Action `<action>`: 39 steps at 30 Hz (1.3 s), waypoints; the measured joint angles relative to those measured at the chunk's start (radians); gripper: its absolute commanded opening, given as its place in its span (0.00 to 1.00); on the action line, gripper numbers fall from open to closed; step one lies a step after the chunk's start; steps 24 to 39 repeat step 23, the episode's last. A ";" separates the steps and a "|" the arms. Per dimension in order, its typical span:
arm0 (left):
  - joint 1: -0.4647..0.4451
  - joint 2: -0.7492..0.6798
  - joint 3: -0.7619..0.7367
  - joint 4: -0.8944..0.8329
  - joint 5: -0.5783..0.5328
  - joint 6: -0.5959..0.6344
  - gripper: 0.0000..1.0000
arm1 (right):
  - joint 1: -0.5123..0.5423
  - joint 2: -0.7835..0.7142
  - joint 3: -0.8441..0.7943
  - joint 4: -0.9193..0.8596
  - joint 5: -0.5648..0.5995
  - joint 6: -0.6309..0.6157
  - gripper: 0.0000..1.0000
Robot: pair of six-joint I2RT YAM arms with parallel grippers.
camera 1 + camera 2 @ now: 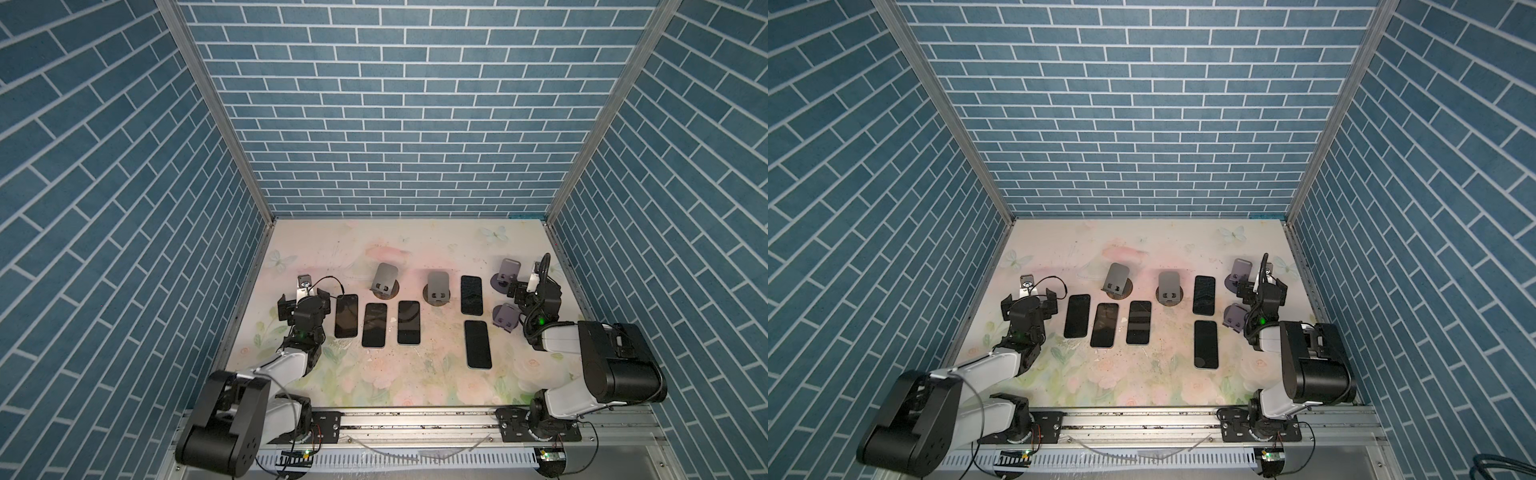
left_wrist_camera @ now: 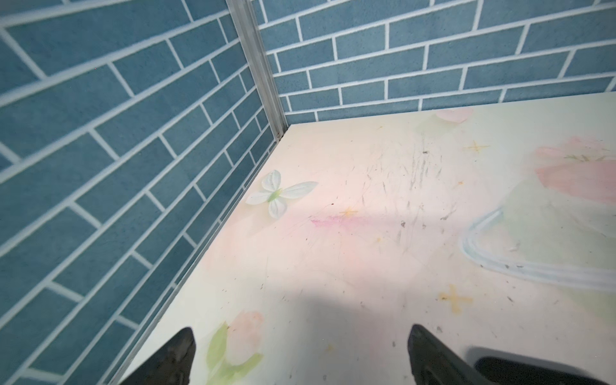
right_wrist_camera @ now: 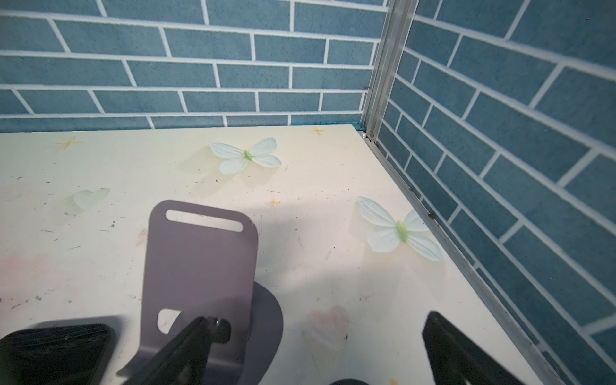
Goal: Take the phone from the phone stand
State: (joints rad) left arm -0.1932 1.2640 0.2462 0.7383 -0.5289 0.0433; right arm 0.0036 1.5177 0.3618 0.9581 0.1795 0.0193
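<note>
Evidently, five black-screened phones are laid flat and face up on the floral counter (image 1: 365, 374), each apart from the stands. Three are ranged in a row off the left jaws. The closest phone (image 1: 346, 316) is placed just beside one finger, with the second phone (image 1: 374, 325) and the third phone (image 1: 409, 322) farther out toward the right jaws. The fourth phone (image 1: 471, 295) is found near the right jaws, roughly level with them. The fifth phone (image 1: 478, 344) lies behind it, back toward the arm bases.

Four grey phone stands, each a tilted back plate on a round base, are set upright on the counter. Two are placed between the two pairs of jaws: the left-middle stand (image 1: 385, 280) and the right-middle stand (image 1: 438, 287), both slightly ahead of the phone row. The far stand (image 1: 508, 272) and the near stand (image 1: 506, 316) are crowded close to the right jaws, one ahead and one behind. Blue brick-patterned walls (image 1: 374, 124) enclose the counter on three sides, close to the outer side of each arm.

The left jaws are spread wide, and only bare counter is seen between the left fingers (image 2: 430, 356); nothing is gripped. The right jaws are likewise spread wide and grip nothing. In the right wrist view the far stand (image 3: 200, 266), slotted near its top edge, is seen just ahead of one of the right fingers (image 3: 190, 348). Whether it is touched cannot be told.
</note>
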 measured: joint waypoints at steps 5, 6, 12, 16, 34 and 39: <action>0.061 0.150 0.003 0.185 0.101 0.016 1.00 | 0.000 0.000 0.000 0.000 0.000 0.000 0.99; 0.075 0.182 0.004 0.223 0.113 0.015 1.00 | 0.000 0.000 0.000 0.000 0.000 0.000 0.99; 0.112 0.269 0.031 0.258 0.178 0.001 1.00 | -0.002 0.000 0.000 0.000 -0.001 0.000 0.99; 0.117 0.269 0.104 0.228 0.197 -0.006 1.00 | -0.002 0.000 0.000 0.000 0.000 0.001 0.99; 0.118 0.269 0.109 0.202 0.209 -0.007 1.00 | -0.003 0.000 0.001 0.000 -0.001 0.001 0.99; 0.118 0.269 0.109 0.202 0.209 -0.007 1.00 | -0.003 0.000 0.001 0.000 -0.001 0.001 0.99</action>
